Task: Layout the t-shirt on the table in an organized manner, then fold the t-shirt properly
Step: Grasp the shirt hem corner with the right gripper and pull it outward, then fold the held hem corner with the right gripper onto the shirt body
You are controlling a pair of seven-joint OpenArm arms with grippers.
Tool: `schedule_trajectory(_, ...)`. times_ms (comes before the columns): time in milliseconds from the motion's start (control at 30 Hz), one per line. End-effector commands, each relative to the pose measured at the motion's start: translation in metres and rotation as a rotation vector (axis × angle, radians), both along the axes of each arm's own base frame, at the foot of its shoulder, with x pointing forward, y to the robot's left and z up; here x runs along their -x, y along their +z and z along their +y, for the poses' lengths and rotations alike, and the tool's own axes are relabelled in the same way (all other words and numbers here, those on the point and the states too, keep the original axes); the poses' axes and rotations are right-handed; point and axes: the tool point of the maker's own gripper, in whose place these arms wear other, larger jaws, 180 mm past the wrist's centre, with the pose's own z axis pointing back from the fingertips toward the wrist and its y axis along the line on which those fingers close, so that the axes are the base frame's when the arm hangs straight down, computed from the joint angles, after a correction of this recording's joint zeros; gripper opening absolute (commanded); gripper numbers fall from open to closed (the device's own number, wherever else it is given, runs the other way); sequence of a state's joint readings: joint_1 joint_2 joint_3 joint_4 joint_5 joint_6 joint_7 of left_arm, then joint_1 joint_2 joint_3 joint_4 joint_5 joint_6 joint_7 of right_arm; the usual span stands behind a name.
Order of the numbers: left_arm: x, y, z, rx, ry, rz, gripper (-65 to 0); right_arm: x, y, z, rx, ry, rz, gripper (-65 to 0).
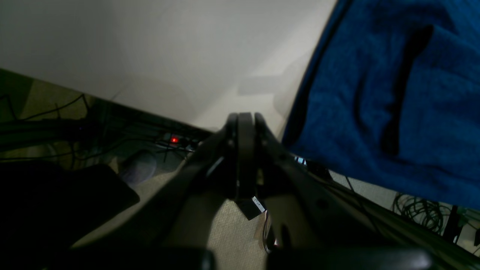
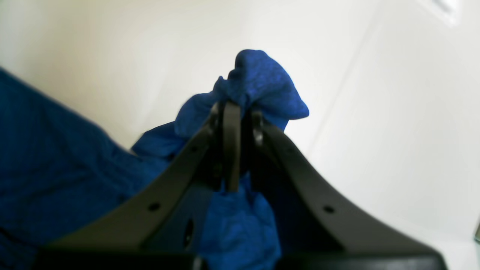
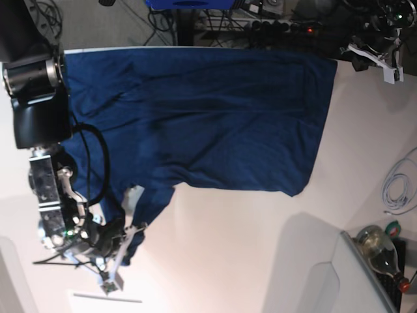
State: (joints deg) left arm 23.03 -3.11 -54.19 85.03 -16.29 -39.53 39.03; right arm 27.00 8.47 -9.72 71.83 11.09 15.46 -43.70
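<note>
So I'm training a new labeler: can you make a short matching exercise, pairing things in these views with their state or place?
Things:
1. left gripper
2. right gripper
3. t-shirt
4. table

States:
A. spread out, mostly flat
B. shut on a bunch of blue cloth
C. white, lies under the cloth
D. shut, holds nothing, beside the cloth's edge

Pairs: 1-D, 2-B, 3-A, 4-C

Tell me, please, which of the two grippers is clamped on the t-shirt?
The right gripper: a bunch of the blue t-shirt is pinched between its closed jaws. The left gripper is also shut, but on nothing, beside the shirt's edge.
</note>
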Motion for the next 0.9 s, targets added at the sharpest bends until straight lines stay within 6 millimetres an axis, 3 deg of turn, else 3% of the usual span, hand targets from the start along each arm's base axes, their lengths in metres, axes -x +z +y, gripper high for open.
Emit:
schedule_trajectory(0, -0.005, 0.009, 0.006, -0.018, -0.009, -0.031, -65.0, -0.013, 0.027, -0.003, -0.023, -0.01, -0.079, -65.0)
schedule_trajectory(200, -0.005, 0.009, 0.006, -0.018, -0.009, -0.031, -65.0, -0.011, 0.044, -0.029, -0.067, -0.096, -0.126, -65.0)
schedule_trajectory(300, -0.005, 0.009, 0.006, -0.018, -0.009, -0.031, -65.0, -0.004, 0.034, -0.025, -0.06, -0.048, -0.1, -65.0)
schedule_trajectory(500, -0.013, 0.01, 0.005, -0.017, -0.009, -0.047, -65.0, 0.04, -0.02, 0.003, -0.091, 0.032, 0.023, -65.0)
schedule_trajectory(767, -0.014, 0.01, 0.005, -0.016, -0.01, -0.048, -65.0, 0.105, -0.05, 0.017, -0.106, 0.063, 0.079, -65.0)
schedule_trajectory(867, -0.014, 0.01, 0.005, -0.016, -0.01, -0.048, -65.0, 0.12, -0.046, 0.029, -0.123, 0.104, 0.066, -65.0)
